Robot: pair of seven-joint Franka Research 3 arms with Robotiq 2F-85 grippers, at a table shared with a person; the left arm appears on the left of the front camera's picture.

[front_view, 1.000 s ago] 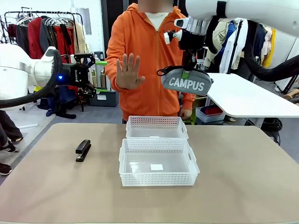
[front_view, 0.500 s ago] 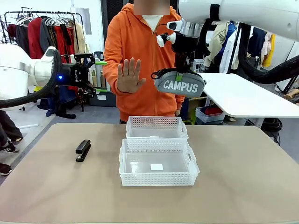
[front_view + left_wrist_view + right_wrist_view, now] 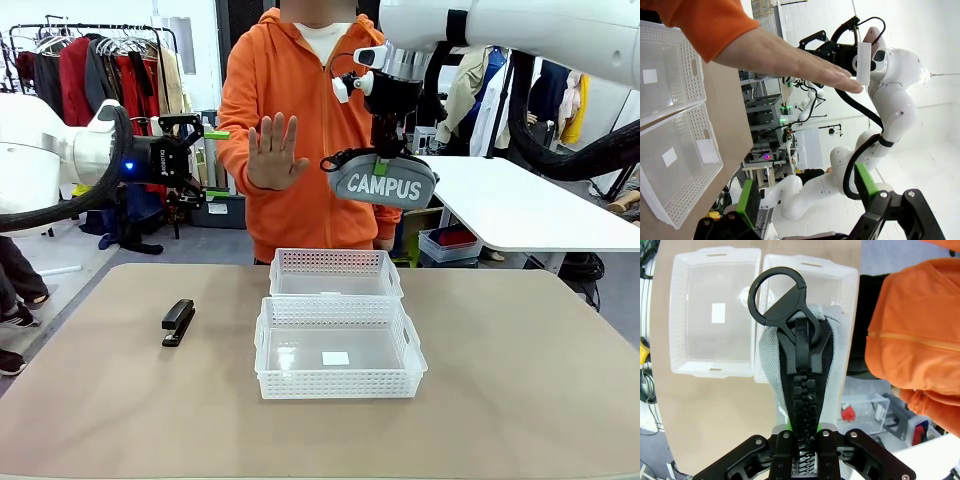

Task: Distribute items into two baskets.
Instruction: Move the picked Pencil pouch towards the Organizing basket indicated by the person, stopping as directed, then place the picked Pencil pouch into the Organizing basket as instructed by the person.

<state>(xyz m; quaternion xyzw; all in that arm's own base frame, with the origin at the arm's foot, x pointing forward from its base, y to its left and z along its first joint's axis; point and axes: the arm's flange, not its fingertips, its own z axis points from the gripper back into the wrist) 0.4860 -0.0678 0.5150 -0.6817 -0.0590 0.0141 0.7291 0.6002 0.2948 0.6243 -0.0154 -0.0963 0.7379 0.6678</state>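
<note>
We see the right gripper point(image 3: 381, 163) high above the surface point(image 3: 520, 380), its fingers closed on the top edge of the grey CAMPUS pouch point(image 3: 385, 186), which hangs in the air with its lettering facing us, in front of the person's orange hoodie point(image 3: 300, 90); from the right wrist view the fingers pinch the pouch at its black zip, and the round black ring pull point(image 3: 777, 292) at the zip's end points away from the wrist, with both baskets on the surface far below; the person's hand point(image 3: 275, 152) is raised beside the pouch, palm towards us and digits spread, just apart from it; the left gripper point(image 3: 217, 163) hovers at the left, well above the surface and off its edge, its fingers point(image 3: 749, 202) spread wide with nothing between the green pads, pointing towards the person's hand; the black stapler point(image 3: 178, 322) lies flat on the surface to the left of the baskets, apart from them and untouched; the larger basket point(image 3: 340, 385) sits nearer to us with a small white label point(image 3: 335, 357) on its floor and nothing else inside; the smaller basket point(image 3: 335, 262) stands right behind it, touching or nearly so, on the person's side, and we see nothing inside it either.
</note>
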